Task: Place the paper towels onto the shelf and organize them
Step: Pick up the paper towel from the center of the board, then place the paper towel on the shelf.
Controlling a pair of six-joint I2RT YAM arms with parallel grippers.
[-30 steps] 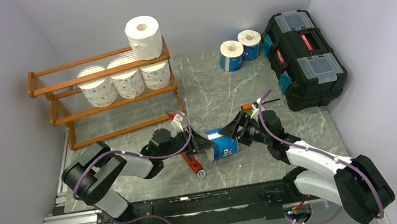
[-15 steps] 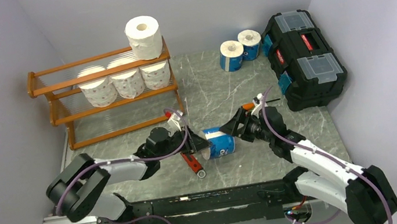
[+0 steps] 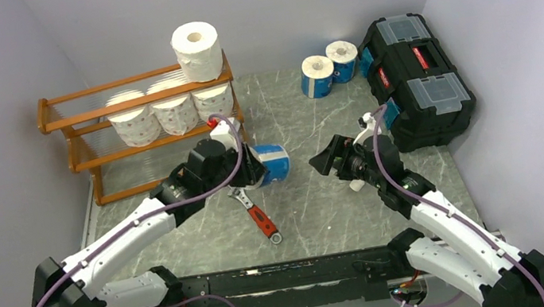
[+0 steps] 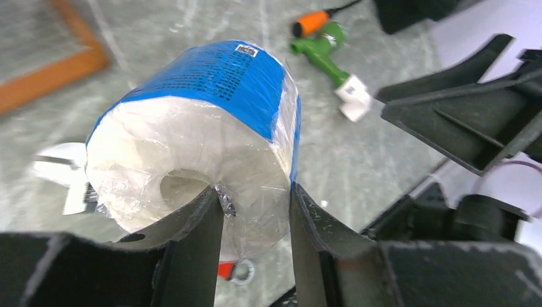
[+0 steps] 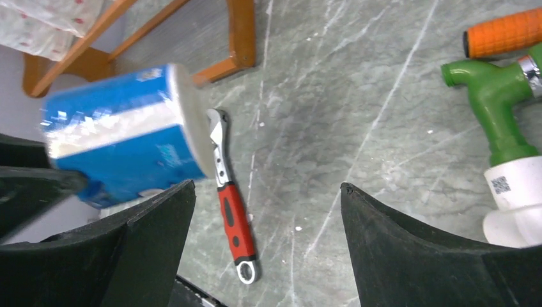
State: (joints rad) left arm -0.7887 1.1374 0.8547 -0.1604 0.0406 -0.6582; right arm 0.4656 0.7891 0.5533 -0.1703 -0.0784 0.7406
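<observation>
My left gripper [image 3: 256,168] is shut on a blue-wrapped paper towel roll [image 3: 273,162], pinching its end wall between the core and the outer wrap [image 4: 211,109]. The roll hangs above the table, just right of the shelf [image 3: 129,190]. On the orange-brown shelf, three red-printed rolls [image 3: 155,114] fill the middle tier and a white roll [image 3: 197,50] stands on top. Two more blue-wrapped rolls [image 3: 329,69] stand at the back. My right gripper [image 3: 326,160] is open and holds nothing, to the right of the held roll [image 5: 121,141].
A red-handled wrench [image 3: 257,216] lies on the marble tabletop below the held roll. A green and orange tool [image 5: 505,83] lies under my right arm. A black toolbox [image 3: 415,77] stands at the back right.
My left gripper closed on the blue roll and carried it up and left toward the shelf. My right gripper let go of it, opened wider and drew back to the right.
</observation>
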